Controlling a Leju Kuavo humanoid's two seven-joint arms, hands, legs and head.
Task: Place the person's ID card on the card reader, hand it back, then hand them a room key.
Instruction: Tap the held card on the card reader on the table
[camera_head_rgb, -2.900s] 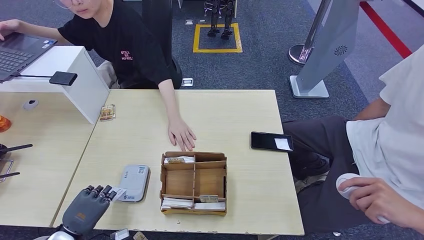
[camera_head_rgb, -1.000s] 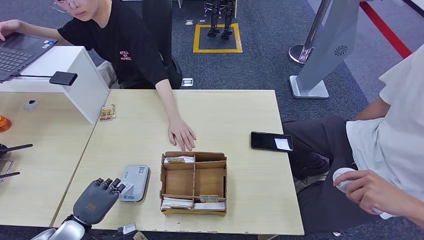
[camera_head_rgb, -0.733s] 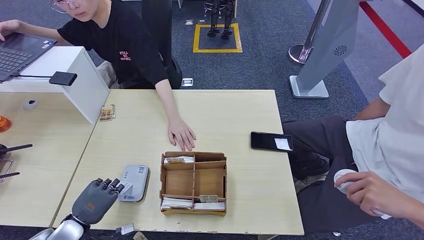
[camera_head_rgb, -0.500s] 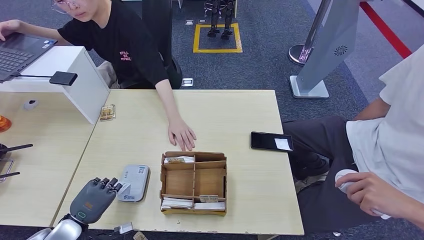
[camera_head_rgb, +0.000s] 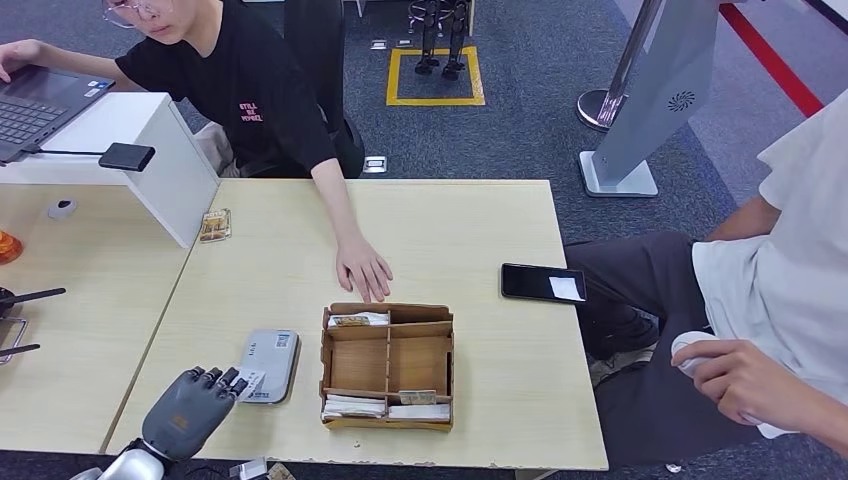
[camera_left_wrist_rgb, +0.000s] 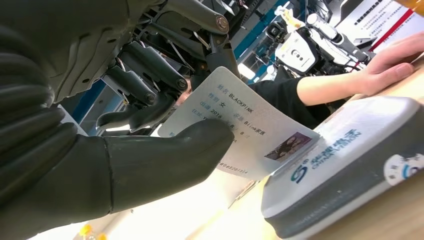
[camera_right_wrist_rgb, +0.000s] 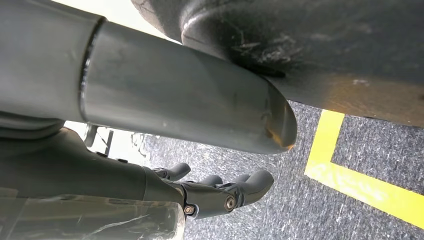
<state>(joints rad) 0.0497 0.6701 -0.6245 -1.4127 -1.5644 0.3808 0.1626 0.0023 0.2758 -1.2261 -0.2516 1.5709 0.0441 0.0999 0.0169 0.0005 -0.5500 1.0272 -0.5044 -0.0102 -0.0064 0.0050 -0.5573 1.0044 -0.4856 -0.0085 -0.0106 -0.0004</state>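
Note:
My left hand (camera_head_rgb: 185, 410) is over the table's near left corner and pinches the white ID card (camera_head_rgb: 248, 384) between thumb and fingers. The card's far corner lies over the near edge of the grey card reader (camera_head_rgb: 268, 365). The left wrist view shows the thumb (camera_left_wrist_rgb: 150, 165) pressed on the printed ID card (camera_left_wrist_rgb: 240, 130), which is tilted over the card reader (camera_left_wrist_rgb: 350, 165). A wooden divided box (camera_head_rgb: 388, 340) beside the reader holds white key cards (camera_head_rgb: 385, 408). The person's hand (camera_head_rgb: 363, 270) rests flat on the table behind the box. My right hand (camera_right_wrist_rgb: 220, 192) hangs empty over the floor.
A black phone (camera_head_rgb: 543, 283) lies on the table's right side. A white riser (camera_head_rgb: 150, 160) with a laptop (camera_head_rgb: 40, 100) stands at the far left, with a small packet (camera_head_rgb: 214, 225) beside it. A second person (camera_head_rgb: 780, 300) sits at the right edge.
My left hand first pushed the card forward onto the reader, then drew back a little toward the near edge, still holding the card. The person's hand on the table has stayed put.

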